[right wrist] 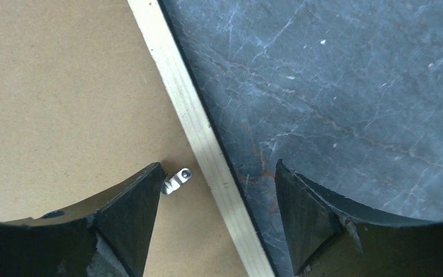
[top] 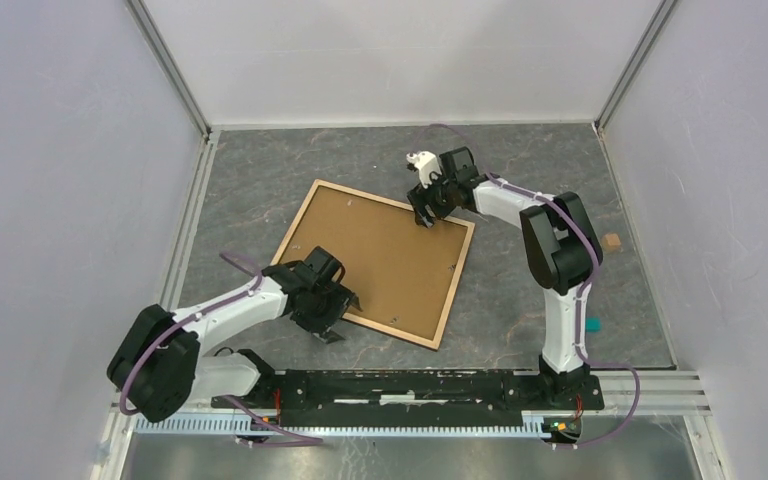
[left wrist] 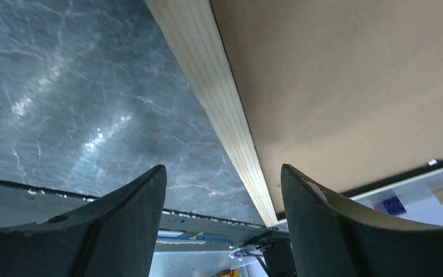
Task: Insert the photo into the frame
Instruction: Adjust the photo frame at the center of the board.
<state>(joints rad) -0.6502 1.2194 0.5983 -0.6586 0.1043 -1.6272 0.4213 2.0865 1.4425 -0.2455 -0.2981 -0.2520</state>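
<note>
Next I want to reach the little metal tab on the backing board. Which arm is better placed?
Right. The right gripper, open, straddles the frame rail with the metal tab beside one fingertip; the left gripper straddles the near rail, no tab close to its fingers.

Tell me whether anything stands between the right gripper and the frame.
Nothing visible. The open right gripper straddles a rail of the frame, one finger over the backing board, the other over the table.
</note>
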